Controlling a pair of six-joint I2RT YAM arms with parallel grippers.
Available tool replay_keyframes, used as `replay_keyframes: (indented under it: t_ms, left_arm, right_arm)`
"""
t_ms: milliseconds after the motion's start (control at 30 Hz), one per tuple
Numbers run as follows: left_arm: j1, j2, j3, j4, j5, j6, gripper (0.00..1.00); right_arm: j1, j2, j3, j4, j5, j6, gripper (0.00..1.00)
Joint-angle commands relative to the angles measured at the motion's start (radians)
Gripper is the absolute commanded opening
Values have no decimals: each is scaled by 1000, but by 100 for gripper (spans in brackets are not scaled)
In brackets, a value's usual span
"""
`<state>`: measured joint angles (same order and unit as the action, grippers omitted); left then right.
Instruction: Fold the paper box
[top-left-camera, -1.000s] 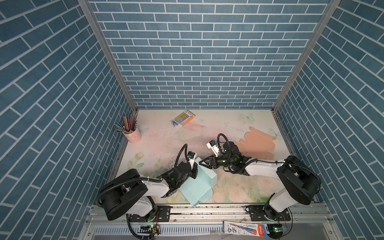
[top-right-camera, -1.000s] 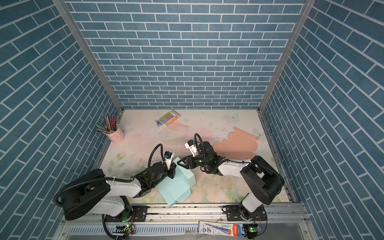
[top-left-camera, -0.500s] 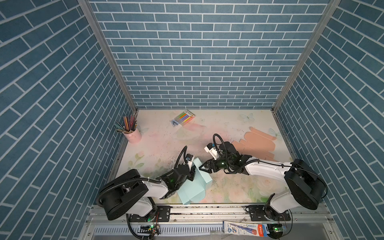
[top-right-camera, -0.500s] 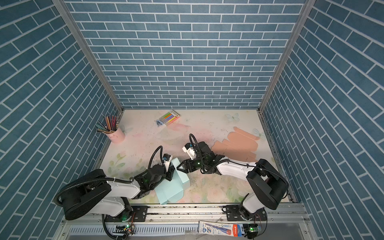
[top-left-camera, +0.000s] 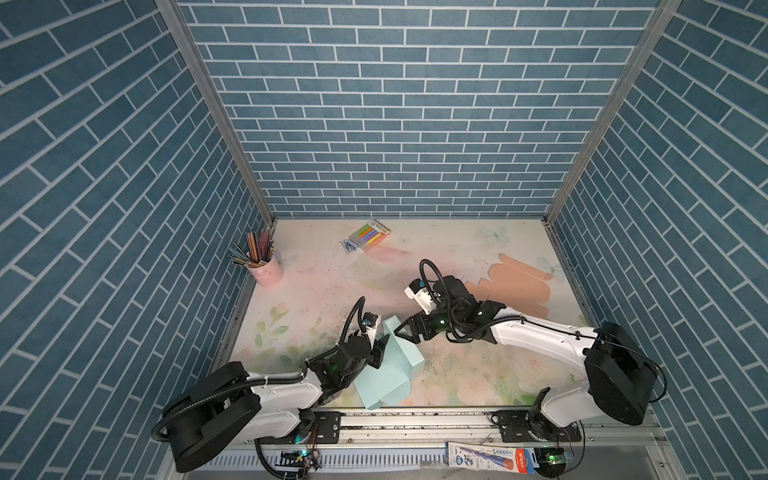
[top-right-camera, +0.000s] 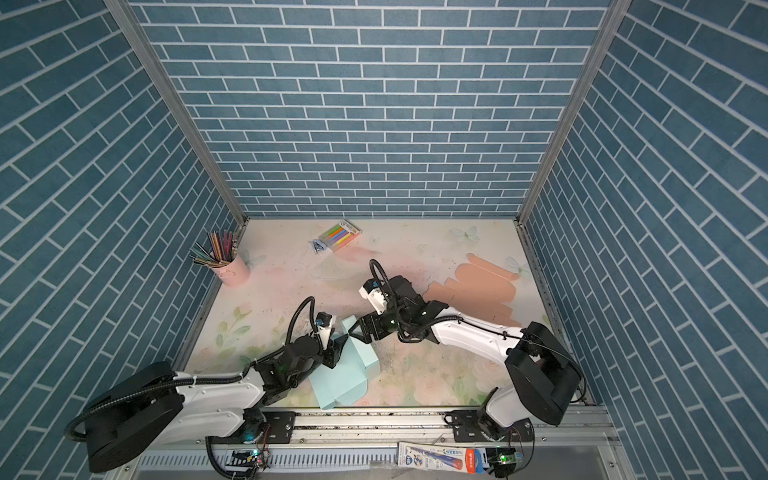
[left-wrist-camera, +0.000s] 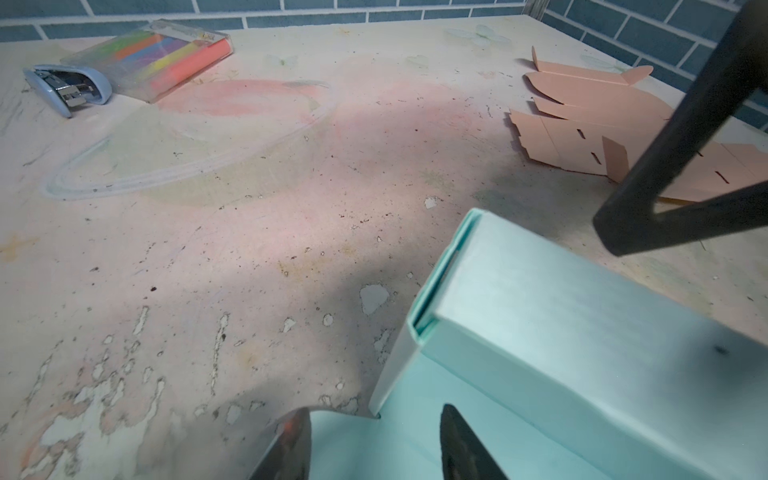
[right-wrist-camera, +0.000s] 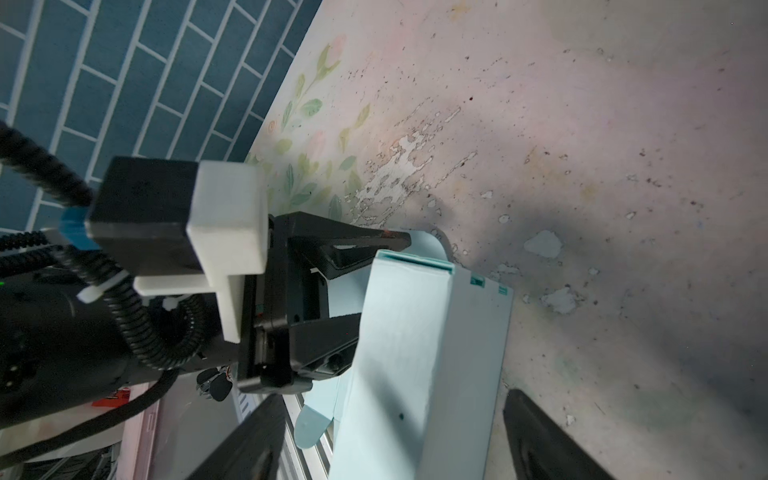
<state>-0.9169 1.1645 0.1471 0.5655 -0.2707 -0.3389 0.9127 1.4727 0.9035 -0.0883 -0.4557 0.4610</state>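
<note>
pink pencil cup (top-left-camera: 266, 272), highlighter pack (top-left-camera: 371, 235), blue stapler (top-left-camera: 349, 246) beside it

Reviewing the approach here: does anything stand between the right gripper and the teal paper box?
Nothing visible does. The right gripper, fingers spread, sits at the raised end of the teal paper box; the left gripper is at its other side. The orange box blank lies behind the right arm.
</note>
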Motion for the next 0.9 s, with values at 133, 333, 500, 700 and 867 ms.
replay_keyframes:
  t_ms: [133,333,500,700,867]
  left_arm:
    - [-6,-60,81,-286,43,-208,54]
    - [-6,-95,129,-422,82,-253,57]
    - [11,-142,155,-504,123,-304,60]
    - [31,-163,237,-681,116,-329,61]
    - [89,-203,301,-801,135,-309,64]
  right_arm:
    - [55,90,125,-220,150,-111,85]
    - [58,124,122,-214,152,-99,81]
    - [58,128,120,-224,172,-103,80]
    - [20,102,56,-151,114,-70,78]
    - [-62,48,-45,-16,-8,-16,73]
